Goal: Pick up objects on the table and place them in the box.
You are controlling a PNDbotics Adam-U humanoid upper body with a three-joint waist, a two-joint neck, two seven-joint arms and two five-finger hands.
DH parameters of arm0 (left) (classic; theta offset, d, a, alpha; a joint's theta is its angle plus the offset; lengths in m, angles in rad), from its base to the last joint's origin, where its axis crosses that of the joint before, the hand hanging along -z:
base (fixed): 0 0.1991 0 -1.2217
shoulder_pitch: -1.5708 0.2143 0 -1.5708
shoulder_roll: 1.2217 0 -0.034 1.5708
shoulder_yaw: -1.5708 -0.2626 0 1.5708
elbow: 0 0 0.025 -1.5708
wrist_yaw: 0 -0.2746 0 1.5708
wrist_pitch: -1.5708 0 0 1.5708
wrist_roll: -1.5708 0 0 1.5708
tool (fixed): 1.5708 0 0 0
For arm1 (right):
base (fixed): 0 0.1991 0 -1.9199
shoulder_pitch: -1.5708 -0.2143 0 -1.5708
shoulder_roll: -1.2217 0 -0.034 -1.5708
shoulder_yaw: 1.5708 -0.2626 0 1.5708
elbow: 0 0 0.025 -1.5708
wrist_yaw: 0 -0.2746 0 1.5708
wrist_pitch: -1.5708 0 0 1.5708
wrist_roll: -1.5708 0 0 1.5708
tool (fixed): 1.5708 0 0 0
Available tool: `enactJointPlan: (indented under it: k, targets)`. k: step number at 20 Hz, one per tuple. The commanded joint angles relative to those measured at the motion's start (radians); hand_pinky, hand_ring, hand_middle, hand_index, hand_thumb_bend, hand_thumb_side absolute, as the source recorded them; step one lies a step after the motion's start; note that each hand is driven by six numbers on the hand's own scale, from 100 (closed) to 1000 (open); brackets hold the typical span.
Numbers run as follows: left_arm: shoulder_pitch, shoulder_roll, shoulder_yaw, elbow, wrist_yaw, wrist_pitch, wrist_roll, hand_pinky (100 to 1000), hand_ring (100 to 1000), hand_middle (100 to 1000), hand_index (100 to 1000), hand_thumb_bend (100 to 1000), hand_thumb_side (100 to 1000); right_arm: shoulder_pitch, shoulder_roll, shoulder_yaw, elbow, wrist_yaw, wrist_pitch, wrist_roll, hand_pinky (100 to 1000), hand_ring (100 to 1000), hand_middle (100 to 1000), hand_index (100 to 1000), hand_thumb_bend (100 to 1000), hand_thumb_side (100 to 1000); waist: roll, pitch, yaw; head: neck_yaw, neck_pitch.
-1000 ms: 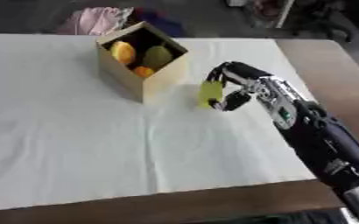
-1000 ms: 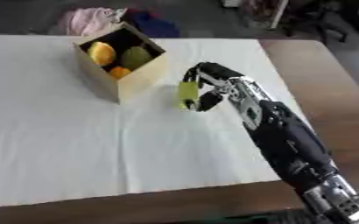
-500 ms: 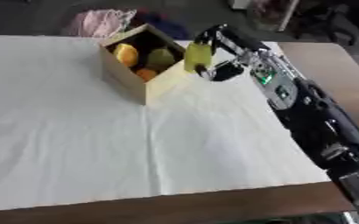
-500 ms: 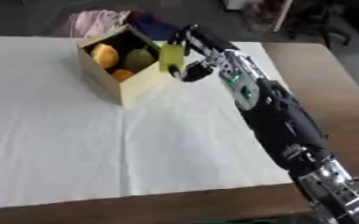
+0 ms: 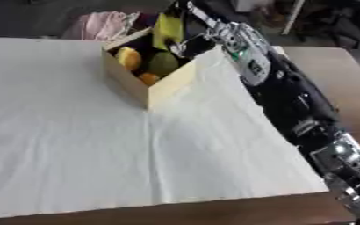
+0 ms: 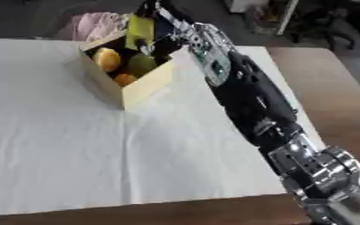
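Observation:
A tan cardboard box stands on the white cloth at the back of the table. Inside it lie a yellow fruit, a green fruit and a small orange one. My right hand reaches over the box's far side, fingers curled round a yellow-green object held above the box's opening. My left hand shows in no view.
The white cloth covers most of the table, with bare brown wood at the right and along the front edge. A pink bundle lies behind the box. Dark furniture stands beyond the table.
My right hand has carried the yellow-green object from beside the box's right wall, up and back, to above the box's opening. The camera has shifted too.

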Motion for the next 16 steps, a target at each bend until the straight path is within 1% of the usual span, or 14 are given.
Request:
enactJointPlan:
  k: [1,2,3,4,5,6,8,11,13,14,16]
  targets:
    - [-0.020,-0.003,-0.002,-0.023,0.011,0.005,-0.005,778,553,626,756,105,567,-0.042,0.018,-0.030,0.066,0.055,0.008,-0.031,716,593,526,705,198,171,0.014,0.002,0.006,-0.015,-0.018]
    - [-0.021,-0.007,-0.004,-0.022,0.013,0.007,-0.007,778,553,625,756,103,571,-0.045,0.026,-0.035,0.084,0.071,0.010,-0.040,722,614,589,761,228,212,0.014,0.003,0.009,-0.017,-0.018]
    - [-0.021,-0.010,-0.005,-0.022,0.014,0.008,-0.009,778,552,625,755,102,573,-0.047,0.032,-0.040,0.099,0.083,0.011,-0.049,725,626,616,784,242,230,0.013,0.003,0.010,-0.019,-0.019]
    - [-0.020,-0.013,-0.006,-0.022,0.015,0.009,-0.010,778,552,624,755,100,578,-0.047,0.036,-0.042,0.111,0.090,0.010,-0.053,746,675,709,863,297,304,0.013,0.004,0.011,-0.019,-0.019]
    - [-0.019,-0.016,-0.006,-0.021,0.016,0.010,-0.011,778,552,624,755,100,578,-0.047,0.038,-0.040,0.118,0.098,0.008,-0.049,749,682,720,872,306,313,0.013,0.004,0.012,-0.019,-0.018]
    - [-0.018,-0.019,-0.006,-0.020,0.017,0.012,-0.012,778,551,624,755,100,584,-0.046,0.038,-0.033,0.123,0.109,-0.001,-0.033,781,742,802,929,383,382,0.012,0.004,0.012,-0.019,-0.018]
    - [-0.013,-0.023,-0.006,-0.019,0.020,0.014,-0.014,778,551,624,755,100,590,-0.043,0.034,-0.023,0.118,0.136,-0.018,0.007,812,786,870,963,444,437,0.011,0.003,0.010,-0.017,-0.019]
    - [-0.007,-0.026,-0.006,-0.016,0.020,0.017,-0.017,778,551,623,755,100,596,-0.034,0.019,-0.008,0.076,0.154,-0.042,0.057,838,815,913,980,485,480,0.009,0.002,0.005,-0.012,-0.018]
    - [-0.004,-0.028,-0.005,-0.014,0.019,0.018,-0.018,778,551,623,755,100,599,-0.024,0.004,-0.001,0.026,0.154,-0.054,0.069,831,807,899,971,482,477,0.008,0.002,0.000,-0.008,-0.016]
    - [-0.002,-0.029,-0.005,-0.013,0.019,0.019,-0.019,778,550,623,754,100,602,-0.016,-0.004,0.000,0.000,0.143,-0.054,0.064,819,793,880,960,465,448,0.008,0.002,-0.003,-0.006,-0.015]
    - [0.001,-0.031,-0.007,-0.010,0.017,0.020,-0.022,778,550,622,753,100,607,0.011,-0.024,0.000,-0.067,0.085,-0.046,0.035,789,759,833,933,397,368,0.007,0.000,-0.010,-0.002,-0.012]
